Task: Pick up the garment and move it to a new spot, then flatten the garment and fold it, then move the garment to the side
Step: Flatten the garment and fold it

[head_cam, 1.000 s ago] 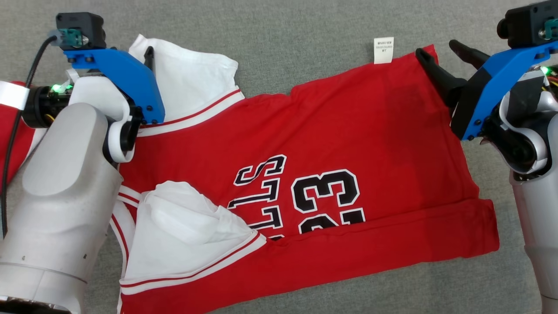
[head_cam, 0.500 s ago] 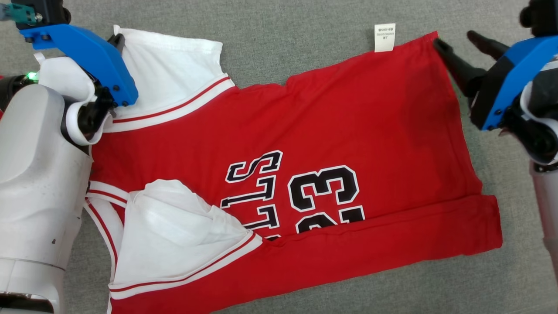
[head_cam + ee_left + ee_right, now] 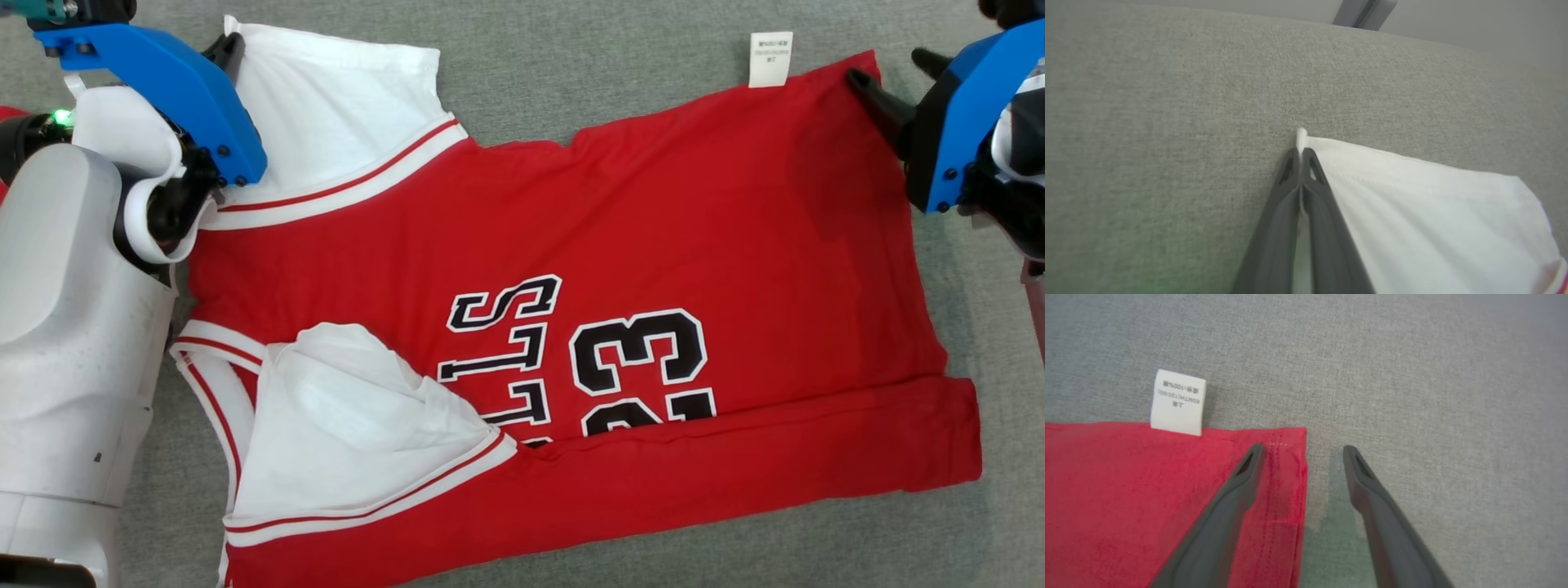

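Red garment: left pincer clamped on its white corner, right pincer agape astride its hem corner.

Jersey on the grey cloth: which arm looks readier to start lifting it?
Left. The left gripper is shut on the jersey's white sleeve corner; the right gripper is open, straddling the red corner, gripping nothing.
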You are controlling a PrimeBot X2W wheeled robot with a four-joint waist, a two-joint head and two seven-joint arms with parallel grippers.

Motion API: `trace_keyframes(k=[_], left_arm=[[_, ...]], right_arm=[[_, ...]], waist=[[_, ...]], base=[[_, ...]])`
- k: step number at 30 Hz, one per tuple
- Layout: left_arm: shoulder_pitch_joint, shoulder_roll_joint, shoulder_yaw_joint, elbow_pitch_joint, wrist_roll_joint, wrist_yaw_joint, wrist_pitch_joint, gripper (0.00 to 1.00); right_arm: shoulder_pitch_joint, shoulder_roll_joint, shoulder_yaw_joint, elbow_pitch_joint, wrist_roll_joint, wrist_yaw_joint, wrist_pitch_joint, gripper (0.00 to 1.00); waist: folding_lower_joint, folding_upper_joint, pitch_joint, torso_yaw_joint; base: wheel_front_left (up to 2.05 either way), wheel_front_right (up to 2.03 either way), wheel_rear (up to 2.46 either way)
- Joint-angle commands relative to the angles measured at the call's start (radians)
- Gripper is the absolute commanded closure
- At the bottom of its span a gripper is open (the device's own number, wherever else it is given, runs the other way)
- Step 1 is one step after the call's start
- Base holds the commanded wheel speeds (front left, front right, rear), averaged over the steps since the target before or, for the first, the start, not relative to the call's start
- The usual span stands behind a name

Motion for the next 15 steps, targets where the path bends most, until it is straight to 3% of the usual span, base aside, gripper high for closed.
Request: trace_keyframes(k=[1, 8, 10, 11, 12, 15], left_arm=[[0.056, 0.010, -0.004, 0.022, -0.001, 0.018, 0.022, 1.00], [0.080, 0.003, 0.003, -0.004, -0.019, 0.030, 0.014, 1.00], [0.088, 0.006, 0.004, -0.005, -0.022, 0.033, 0.008, 1.00], [0.092, 0.006, 0.007, -0.008, -0.023, 0.033, 0.000, 1.00], [0.096, 0.004, 0.011, -0.013, -0.023, 0.036, -0.015, 1.00], [0.095, 0.000, 0.026, -0.034, -0.001, 0.056, -0.105, 1.00]], right_arm=[[-0.019, -0.001, 0.009, 0.025, 0.002, 0.000, -0.003, 0.00], [-0.037, -0.001, 0.055, 0.115, 0.036, 0.000, -0.007, 0.00], [-0.038, 0.000, 0.064, 0.132, 0.046, 0.000, -0.015, 0.31], [-0.040, 0.001, 0.065, 0.142, 0.055, 0.000, -0.021, 0.62], [-0.041, 0.002, 0.066, 0.151, 0.064, 0.000, -0.027, 1.00], [-0.041, -0.005, 0.061, 0.167, 0.084, 0.000, -0.067, 1.00]], waist=[[0.0000, 0.0000, 0.001, 0.007], [0.0000, 0.0000, 0.006, 0.028], [0.0000, 0.0000, 0.004, 0.030], [0.0000, 0.0000, 0.003, 0.031], [0.0000, 0.0000, 0.002, 0.033], [0.0000, 0.0000, -0.005, 0.040]], base=[[0.00, 0.00, 0.00], [0.00, 0.00, 0.00], [0.00, 0.00, 0.00], [0.00, 0.00, 0.00], [0.00, 0.00, 0.00], [0.00, 0.00, 0.00]])
